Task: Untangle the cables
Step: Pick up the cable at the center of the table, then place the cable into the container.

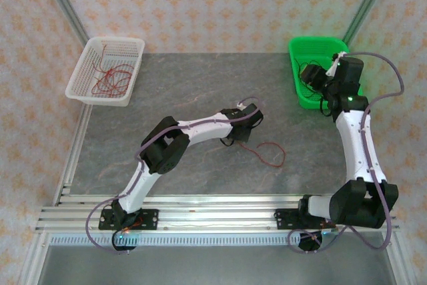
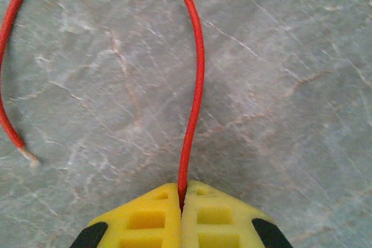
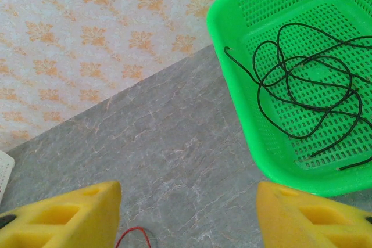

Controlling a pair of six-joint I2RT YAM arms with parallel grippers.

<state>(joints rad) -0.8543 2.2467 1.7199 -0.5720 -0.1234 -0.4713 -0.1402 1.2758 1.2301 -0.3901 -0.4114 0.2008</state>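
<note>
On the table (image 1: pixel 200 85), grey stone-patterned and matt, lay one red cable (image 1: pixel 283 155): thin, round, smooth-coated, curved into a loose open loop right of centre. One run entered the left gripper (image 2: pixel 181 198), whose yellow waffle-moulded pads (image 2: pixel 145 219) were pressed together on it, pinching the strand at their tips. From the pinch the cable rose straight and then bent away. The free end, seen in the left wrist view, curled back in an arc and finished in a pale, frayed tip lying flat on the stone.

Red loops (image 1: pixel 110 81), several, thin and tangled, sat in the white basket (image 1: pixel 80 85) at the far left corner. It was rectangular, of slotted plastic, with flared walls.

Black cables (image 3: pixel 302 85), thin, glossy and overlapping in wide curls, sat in the green basket (image 3: pixel 232 74) at the far right. It was bright moulded plastic with a perforated floor and sides and a rounded rim.

Right gripper (image 3: pixel 189 213): yellow pads spread wide, holding nothing, poised high up by the green basket.

Wall (image 1: pixel 220 5): cream paper with a repeating orange floral motif.

Rail (image 1: pixel 220 208): ribbed aluminium along the near edge, carrying both arm bases.
</note>
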